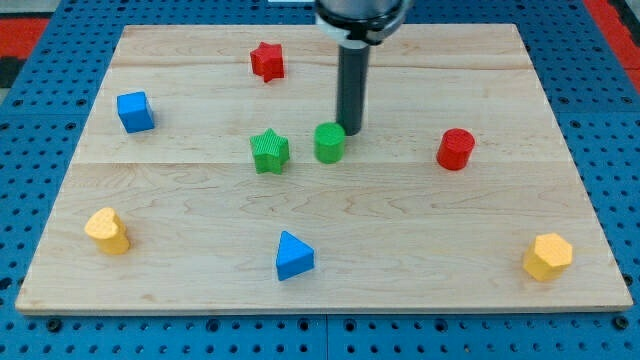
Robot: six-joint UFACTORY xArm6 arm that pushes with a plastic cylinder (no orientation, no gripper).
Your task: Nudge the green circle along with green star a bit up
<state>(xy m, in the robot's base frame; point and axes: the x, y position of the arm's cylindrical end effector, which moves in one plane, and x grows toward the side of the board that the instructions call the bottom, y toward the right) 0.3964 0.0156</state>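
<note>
The green circle [329, 142] sits near the board's middle. The green star [269, 151] lies just to its left, a small gap between them. My tip [352, 131] stands on the board right beside the green circle, at its upper right edge, touching or nearly touching it. The rod rises straight up from there to the arm at the view's top.
A red star [267, 61] lies above, a blue cube [135, 111] at the left, a red cylinder [455, 149] at the right. A yellow block [108, 231] sits bottom left, a blue triangle [293, 255] bottom centre, a yellow hexagon [547, 256] bottom right. The wooden board [200, 200] ends at blue pegboard.
</note>
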